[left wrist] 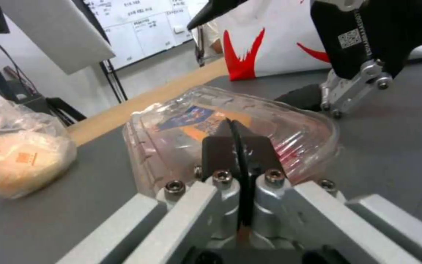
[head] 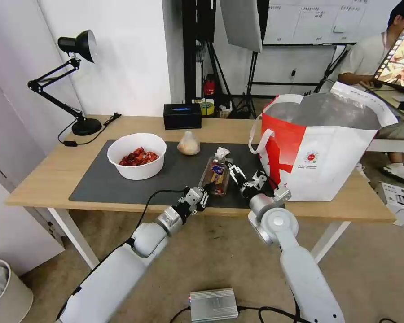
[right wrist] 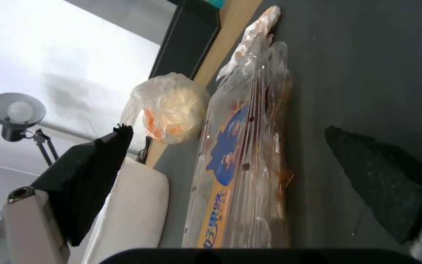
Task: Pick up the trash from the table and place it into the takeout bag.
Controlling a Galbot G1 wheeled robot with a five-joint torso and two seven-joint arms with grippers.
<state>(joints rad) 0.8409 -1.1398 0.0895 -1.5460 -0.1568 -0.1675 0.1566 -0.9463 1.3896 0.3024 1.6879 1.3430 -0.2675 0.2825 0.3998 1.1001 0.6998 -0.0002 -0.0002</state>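
Note:
The clear clamshell tray (head: 216, 174) with red scraps lies on the dark mat (head: 103, 184), a crumpled white tissue (head: 221, 152) at its far end. My right gripper (right wrist: 228, 129) is open, one finger on each side of the tray (right wrist: 240, 172). My left gripper (left wrist: 238, 135) is shut with nothing in it, its tip against the tray's near end (left wrist: 230, 121). The bag with the beige lump (head: 189, 144) and the white bowl of red shells (head: 137, 157) sit further left. The takeout bag (head: 318, 148) stands open to the right of both grippers.
A black box (head: 182, 115) sits at the table's back edge (head: 134, 120). A black desk lamp (head: 76, 80) stands at the back left corner with its cord on the wood. A silver box (head: 213, 304) lies on the floor between my arms.

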